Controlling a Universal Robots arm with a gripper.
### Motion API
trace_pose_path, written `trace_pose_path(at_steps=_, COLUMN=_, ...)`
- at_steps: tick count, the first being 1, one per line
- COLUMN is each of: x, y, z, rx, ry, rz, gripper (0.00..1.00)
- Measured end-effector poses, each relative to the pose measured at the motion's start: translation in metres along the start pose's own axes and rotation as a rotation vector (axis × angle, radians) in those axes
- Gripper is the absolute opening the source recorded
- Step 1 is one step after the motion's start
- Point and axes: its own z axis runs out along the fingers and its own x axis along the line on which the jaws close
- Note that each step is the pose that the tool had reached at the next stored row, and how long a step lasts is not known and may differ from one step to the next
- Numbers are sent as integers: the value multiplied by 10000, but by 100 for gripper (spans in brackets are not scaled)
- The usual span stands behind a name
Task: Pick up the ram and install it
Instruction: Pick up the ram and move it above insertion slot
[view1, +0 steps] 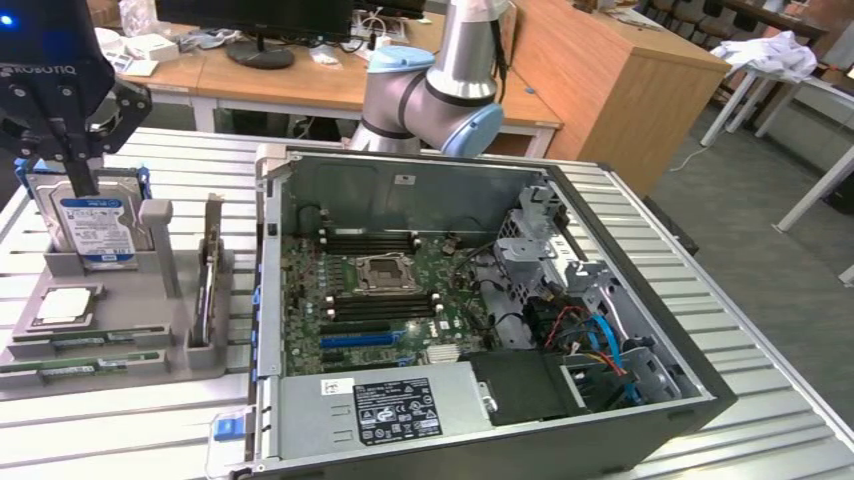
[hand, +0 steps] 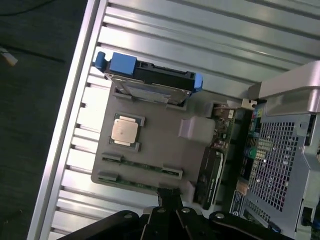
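The ram (view1: 100, 344) is standing on its long edge in its groove on the grey tray (view1: 150, 300), green edge up. A second stick (view1: 60, 368) sits just beside it in the next groove, further out toward the tray's edge. Its long axis runs along that edge, level with the worktop (view1: 120, 430) and crosswise to the fingers, which point straight down. The gripper (view1: 84, 182) hangs above the tray with its fingers pressed together and nothing between them, so the ram is below them and there is clear air in between. In the wrist view the closed tips (hand: 168, 200) look down near one end of the two sticks rather than over their middle. Just beyond the ram from the fingers there's a square processor (view1: 64, 305) in its pocket. Past that, the blue-labelled hard drive (view1: 94, 228) stands upright in its cradle. A dark card (view1: 207, 285) stands on edge at the side of the tray nearest the computer case (view1: 400, 185). The case lies open on the slatted metal worktop, well apart from the fingers, with the black memory slots (view1: 374, 243) showing on the board inside. My read is that there's open room straight above the sticks, though the small clips at their ends sit close.
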Motion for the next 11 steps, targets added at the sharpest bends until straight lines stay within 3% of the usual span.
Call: trace_pose_path(at_steps=11, x=0, y=0, z=8, rx=10, ry=110, rz=-1999, gripper=11)
